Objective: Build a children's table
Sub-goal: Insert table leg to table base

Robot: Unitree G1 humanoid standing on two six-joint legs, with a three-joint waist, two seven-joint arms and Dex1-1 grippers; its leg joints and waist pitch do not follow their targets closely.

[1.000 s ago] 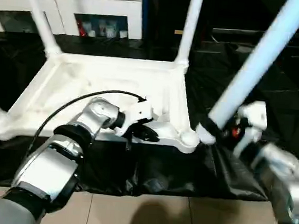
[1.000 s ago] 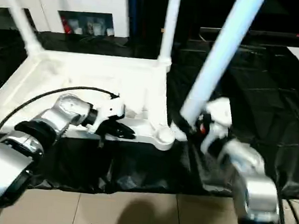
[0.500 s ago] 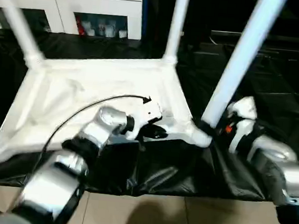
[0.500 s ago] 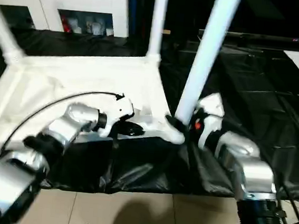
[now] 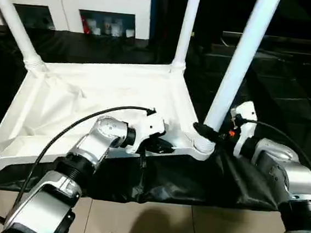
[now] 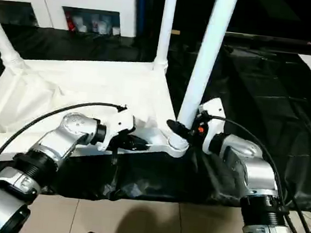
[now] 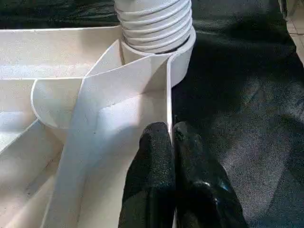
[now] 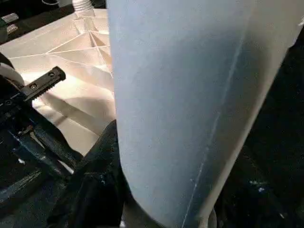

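The children's table (image 5: 102, 97) lies upside down on a black sheet (image 5: 288, 107), ribbed underside up, with its legs standing up from the corner sockets. The right gripper (image 5: 208, 133) is closed around the base of the near-right leg (image 5: 235, 63), just above its socket. The left gripper (image 7: 172, 142) has its fingers pinched together on the thin near rim of the top, just beside that same corner.

Smooth white plastic table (image 5: 91, 96) on crinkled, slightly glossy black sheet (image 5: 289, 102).
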